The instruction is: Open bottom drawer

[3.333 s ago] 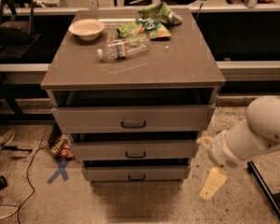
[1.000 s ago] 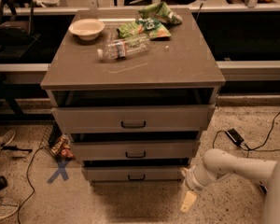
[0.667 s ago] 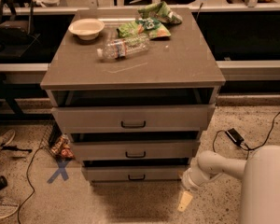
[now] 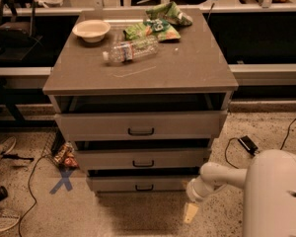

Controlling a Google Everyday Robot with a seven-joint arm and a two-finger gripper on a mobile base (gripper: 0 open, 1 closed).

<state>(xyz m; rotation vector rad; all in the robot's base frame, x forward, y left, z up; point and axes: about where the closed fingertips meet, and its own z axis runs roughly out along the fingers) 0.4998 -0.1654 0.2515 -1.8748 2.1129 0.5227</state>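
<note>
The bottom drawer (image 4: 138, 183) is the lowest and shortest of three grey-beige fronts, with a small black bar handle (image 4: 144, 187) at its centre. It sits slightly out of the cabinet, like the middle drawer (image 4: 140, 159) and top drawer (image 4: 140, 125) above it. My gripper (image 4: 190, 212) hangs low near the floor, just right of the bottom drawer's right corner, on the end of the white arm (image 4: 214, 177). It touches nothing. Two pale fingers show.
On the cabinet top (image 4: 79, 73) lie a white bowl (image 4: 91, 29), a plastic bottle (image 4: 130, 50) and green snack bags (image 4: 160, 21). A blue X (image 4: 63, 180) and a snack packet (image 4: 64, 155) are on the floor at left. A black adapter with cable (image 4: 247, 144) lies at right.
The arm has swung down and left from beside the cabinet's right side to low by the bottom drawer's right corner. The drawers have not moved.
</note>
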